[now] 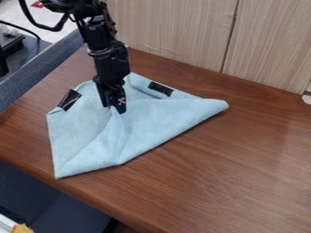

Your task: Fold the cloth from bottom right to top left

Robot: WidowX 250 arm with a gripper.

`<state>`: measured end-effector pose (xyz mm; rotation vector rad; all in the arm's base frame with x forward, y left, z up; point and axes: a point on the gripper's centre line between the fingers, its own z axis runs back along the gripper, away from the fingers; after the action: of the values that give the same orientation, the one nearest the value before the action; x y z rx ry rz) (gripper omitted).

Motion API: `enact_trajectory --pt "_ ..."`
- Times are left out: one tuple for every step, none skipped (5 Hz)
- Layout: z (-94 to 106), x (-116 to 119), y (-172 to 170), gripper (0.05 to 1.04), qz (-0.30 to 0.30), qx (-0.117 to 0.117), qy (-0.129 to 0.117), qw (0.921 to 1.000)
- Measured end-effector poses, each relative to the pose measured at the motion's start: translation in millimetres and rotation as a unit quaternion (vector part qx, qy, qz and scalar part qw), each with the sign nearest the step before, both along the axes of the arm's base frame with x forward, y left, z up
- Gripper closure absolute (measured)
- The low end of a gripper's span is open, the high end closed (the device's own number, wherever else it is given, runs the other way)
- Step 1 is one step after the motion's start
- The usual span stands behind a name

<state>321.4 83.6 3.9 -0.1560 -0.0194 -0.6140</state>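
Gripper (114, 108) is pointing down onto the light blue cloth (146, 120), left of centre in the camera view, tips at the fabric. Can't tell if it's clamped on the cloth or released. Cloth lies on the brown wood bench (243, 168), partly folded: lower-right side is a slanted folded edge, flap layered toward upper left, creases running down from the gripper tips. One corner points at the near left, another out to the right. Two black strips on the cloth, one each side of the gripper. Wood-grain panels (176, 32) stand behind, blue-grey divider (42, 66) along the left.
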Motion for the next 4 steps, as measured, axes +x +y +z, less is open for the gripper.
enact_trajectory --pt "1.0 -2 1 0.089 0.000 0.002 0.004 1.0000" --pt "10.1 -3 2 0.078 0.001 0.010 0.001 0.9999" --pt "33.5 -3 4 0.084 0.001 0.023 -0.020 0.9995" --pt "56.5 -7 6 0.083 0.002 0.038 -0.037 0.9986"
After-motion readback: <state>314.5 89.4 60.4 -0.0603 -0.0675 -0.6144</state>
